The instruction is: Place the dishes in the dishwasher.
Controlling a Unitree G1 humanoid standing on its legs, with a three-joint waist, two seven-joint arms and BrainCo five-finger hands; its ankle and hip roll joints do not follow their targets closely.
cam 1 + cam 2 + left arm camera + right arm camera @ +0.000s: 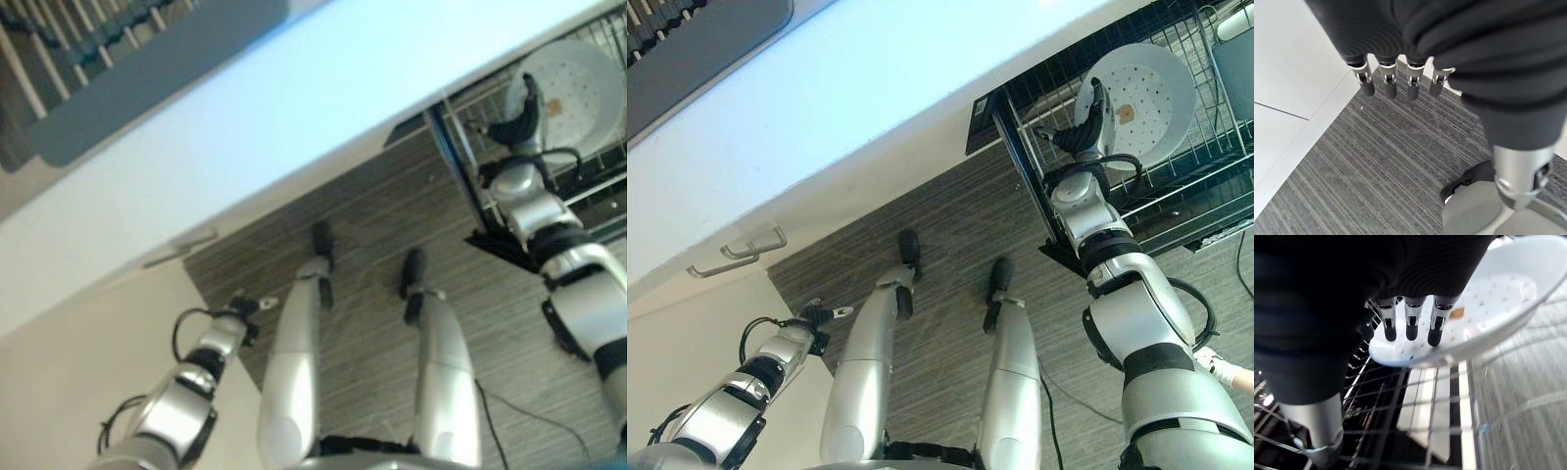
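I count one white plate (1146, 103), one wire dishwasher rack (1176, 206), two cabinet handles (735, 253) at left, and my two hands: left hand (819, 315), right hand (1087, 127).

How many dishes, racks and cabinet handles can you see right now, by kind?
Speckled white plate, by the right hand: 1
Wire dishwasher rack: 1
Cabinet handles: 2
Total: 4
The left hand carries no dish.

The dishwasher rack (1176, 186) sticks out from under the counter (921, 88), on its right side. A plate (1146, 93) lies face up in the rack, with the right hand (1087, 122) on its left rim. The left hand (818, 318) hangs far left of the rack, below the cupboard handles (740, 257).
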